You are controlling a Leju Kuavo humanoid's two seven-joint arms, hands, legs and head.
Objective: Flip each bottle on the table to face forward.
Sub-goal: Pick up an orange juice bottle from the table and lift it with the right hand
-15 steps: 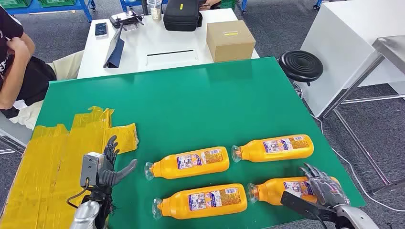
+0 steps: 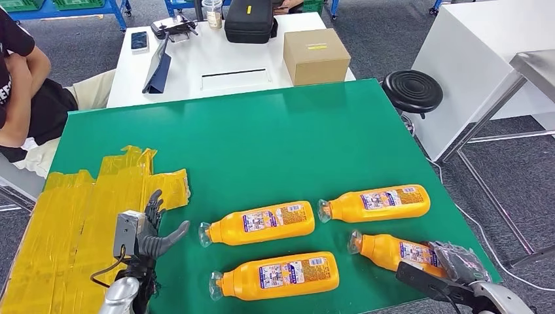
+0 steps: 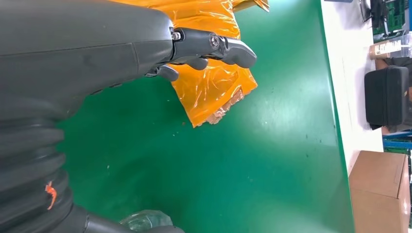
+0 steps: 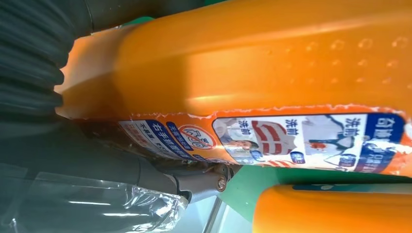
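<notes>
While the right hand (image 2: pixel 458 263) gripped the near-right bottle (image 2: pixel 396 251) on the tabletop (image 2: pixel 275 144), apparently mid-flip, the left hand (image 2: pixel 152 229) was open and empty; turning it label-forward should come next.

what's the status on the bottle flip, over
Left hand open, idle beside yellow tape patch. Right hand grips near-right orange plastic bottle, tilted on green table. Three other orange bottles lie flat. Nothing in the way.

My right hand (image 2: pixel 458 265) covers the base of the near-right bottle (image 2: pixel 399 252); I can read its label (image 4: pixel 272 136) up close. The seated person (image 2: pixel 26 91) is cropped at the left edge.
</notes>
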